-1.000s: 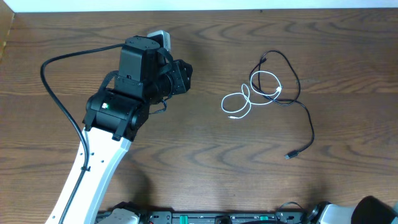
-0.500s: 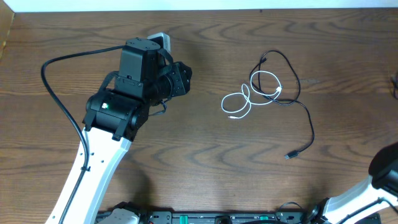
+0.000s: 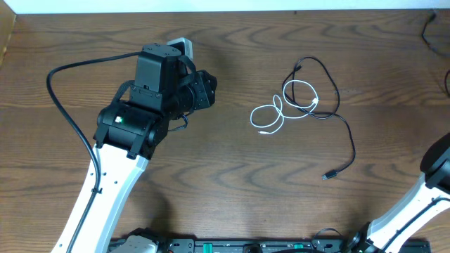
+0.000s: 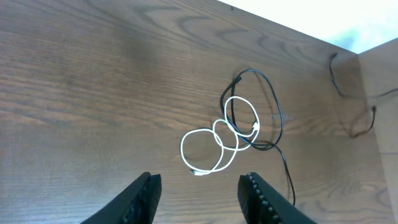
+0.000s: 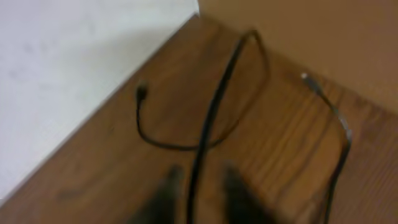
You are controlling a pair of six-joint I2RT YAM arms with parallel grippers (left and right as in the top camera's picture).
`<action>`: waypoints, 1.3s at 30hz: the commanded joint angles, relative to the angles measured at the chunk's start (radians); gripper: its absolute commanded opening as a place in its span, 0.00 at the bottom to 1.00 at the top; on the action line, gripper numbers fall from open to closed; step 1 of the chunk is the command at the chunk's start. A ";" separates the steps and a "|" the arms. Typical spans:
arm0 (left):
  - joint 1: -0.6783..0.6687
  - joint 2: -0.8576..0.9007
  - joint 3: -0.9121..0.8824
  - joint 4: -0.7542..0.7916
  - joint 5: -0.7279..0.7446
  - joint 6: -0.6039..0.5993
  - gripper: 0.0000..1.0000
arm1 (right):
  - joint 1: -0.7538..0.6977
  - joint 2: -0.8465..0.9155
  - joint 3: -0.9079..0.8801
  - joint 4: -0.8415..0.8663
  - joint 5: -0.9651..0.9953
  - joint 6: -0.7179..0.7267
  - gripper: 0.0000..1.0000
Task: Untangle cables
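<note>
The white cable (image 3: pixel 282 107) is laid in two loops on the worktop (image 3: pixel 211 183), and all places are given from it. The black cable (image 3: pixel 351 144) is crossed through its right loop. From there the black cable is led away on the right side and toward the robot, and its plug (image 3: pixel 327 176) lies well apart from the white cable. The left tool (image 4: pixel 199 200) is held above the worktop to the left of the white cable, well apart from it. Its fingers (image 4: pixel 142 198) are parted with a clear gap and nothing is gripped between them. The right tool (image 5: pixel 202 196) is shown only blurred: two dark fingers are seen with a gap between them, so it is judged as parted, and no grip on anything is visible. A thick black wire (image 5: pixel 211 106) is seen beyond it, at a corner of the worktop. A part of the right arm (image 3: pixel 415 207) is seen far to the right of the white cable.
</note>
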 commanded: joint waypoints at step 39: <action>0.071 0.007 0.007 -0.014 0.031 0.208 0.57 | 0.500 -0.369 0.002 -0.816 -0.463 -0.454 0.99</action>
